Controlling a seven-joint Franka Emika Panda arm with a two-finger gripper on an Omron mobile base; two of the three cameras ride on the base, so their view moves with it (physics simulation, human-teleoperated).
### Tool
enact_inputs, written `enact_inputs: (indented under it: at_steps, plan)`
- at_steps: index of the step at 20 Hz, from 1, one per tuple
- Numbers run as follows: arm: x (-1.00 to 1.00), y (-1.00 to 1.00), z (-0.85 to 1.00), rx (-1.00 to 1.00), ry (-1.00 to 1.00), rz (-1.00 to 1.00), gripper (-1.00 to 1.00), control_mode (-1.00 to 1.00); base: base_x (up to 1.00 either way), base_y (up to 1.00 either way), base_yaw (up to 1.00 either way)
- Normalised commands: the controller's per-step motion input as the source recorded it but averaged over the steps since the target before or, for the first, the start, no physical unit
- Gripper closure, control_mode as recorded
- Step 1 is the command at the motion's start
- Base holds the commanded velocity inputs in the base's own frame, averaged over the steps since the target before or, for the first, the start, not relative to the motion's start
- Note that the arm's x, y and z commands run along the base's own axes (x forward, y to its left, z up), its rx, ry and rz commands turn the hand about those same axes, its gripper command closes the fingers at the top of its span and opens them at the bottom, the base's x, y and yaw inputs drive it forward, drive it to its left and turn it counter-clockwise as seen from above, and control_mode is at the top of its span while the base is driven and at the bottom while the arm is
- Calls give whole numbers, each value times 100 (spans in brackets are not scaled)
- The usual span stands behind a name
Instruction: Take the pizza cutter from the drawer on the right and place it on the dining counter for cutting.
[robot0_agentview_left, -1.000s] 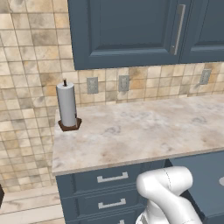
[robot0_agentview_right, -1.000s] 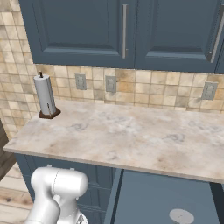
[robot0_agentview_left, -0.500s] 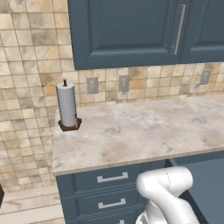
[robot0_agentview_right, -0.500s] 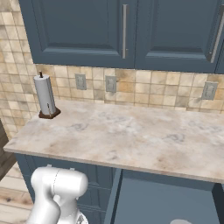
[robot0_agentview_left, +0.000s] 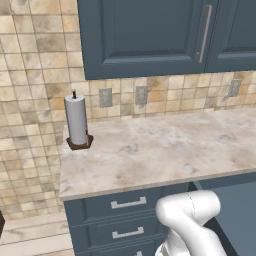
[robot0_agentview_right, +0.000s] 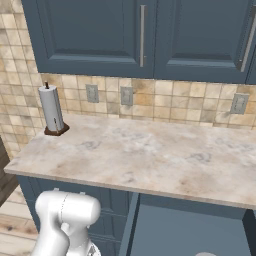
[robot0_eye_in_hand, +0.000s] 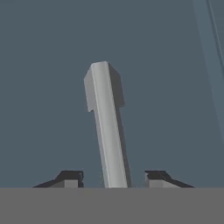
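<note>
Now gripper (robot0_eye_in_hand: 112, 179) has released the drawer handle (robot0_eye_in_hand: 105, 122), fingertips apart either side; drawer (robot0_agentview_right: 190, 230) stands open, cutter retrieval next.

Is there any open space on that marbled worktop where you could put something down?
Plenty. The worktop is bare from the paper towel holder at its left back corner across to the right, bordered behind by the tiled wall with outlets. The left back corner by the holder is the one occupied spot.

Paper-towel roll (robot0_agentview_left: 77, 120) on worktop (robot0_agentview_left: 165, 147)
</note>
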Motion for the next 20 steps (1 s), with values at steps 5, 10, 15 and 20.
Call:
enact_inputs:
  at_steps: [5,10,15,20]
  plan:
    - [-77,-22,9,0,0,0,-100,-100,0,0,0]
    - [-44,-2,61,0,0,0,-100,-100,0,0,0]
    - [-19,0,90,0,14,0,-100,-100,0,0,0]
    - [-1,0,98,0,8,0,-100,-100,0,0,0]
